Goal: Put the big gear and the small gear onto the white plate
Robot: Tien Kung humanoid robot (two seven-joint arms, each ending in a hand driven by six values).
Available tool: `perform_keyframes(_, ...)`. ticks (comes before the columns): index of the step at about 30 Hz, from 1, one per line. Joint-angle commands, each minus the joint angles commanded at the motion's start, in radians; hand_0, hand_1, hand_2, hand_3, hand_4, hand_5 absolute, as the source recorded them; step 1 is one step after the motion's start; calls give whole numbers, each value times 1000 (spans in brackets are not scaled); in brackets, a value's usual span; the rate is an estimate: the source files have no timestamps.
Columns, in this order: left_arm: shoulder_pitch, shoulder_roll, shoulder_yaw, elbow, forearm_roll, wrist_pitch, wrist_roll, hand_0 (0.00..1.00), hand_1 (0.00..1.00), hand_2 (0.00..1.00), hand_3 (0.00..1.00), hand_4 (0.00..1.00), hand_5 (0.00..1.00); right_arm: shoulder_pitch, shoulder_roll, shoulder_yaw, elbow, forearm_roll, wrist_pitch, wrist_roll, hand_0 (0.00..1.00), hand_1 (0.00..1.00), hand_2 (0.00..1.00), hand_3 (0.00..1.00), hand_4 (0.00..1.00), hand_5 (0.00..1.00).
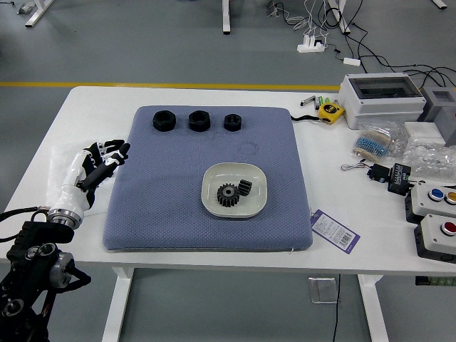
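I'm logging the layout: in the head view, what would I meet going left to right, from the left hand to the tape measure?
Left hand → left nut → middle nut → big gear → small gear → tape measure

No print is legible, even on the barcoded tag (pixel 335 231).

Blue-grey, finely textured rectangular mat (pixel 164 192), white tabletop (pixel 85 246), cream oval plate (pixel 255 203), black round toothed gear (pixel 228 195), black ribbed cylindrical gear (pixel 244 187), yellow-and-black tape measure (pixel 330 111) at two o'clock, purple-and-white barcode-striped rectangular tag (pixel 335 231) at four
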Motion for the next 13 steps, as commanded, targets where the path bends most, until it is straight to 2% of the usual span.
perform_keyframes(2,4,0,2,2,-3,2,-1,814,756,841,678,852,466,-3,1,3,0,-4,-1,-2,687,659,742,601,809,725)
perform_keyframes(3,5,0,2,2,-4,2,-1,835,805,884,714,848,475,-4,1,3,0,-6,-1,-2,687,659,742,601,809,725)
perform_keyframes(8,8,0,6,3,-7,2,-1,835,805,884,714,848,475,-7,2,6,0,-11,-1,-4,687,659,742,601,809,725)
perform_keyframes(9,9,0,7,3,-8,2,-1,850,834,902,764,849,493,-8,2,6,0,-11,-1,-4,685,659,743,600,809,724)
perform_keyframes(13,12,1,10,4,-13,6,-4,850,834,902,764,849,493,-11,3,6,0,-12,-2,-5,685,659,743,600,809,724)
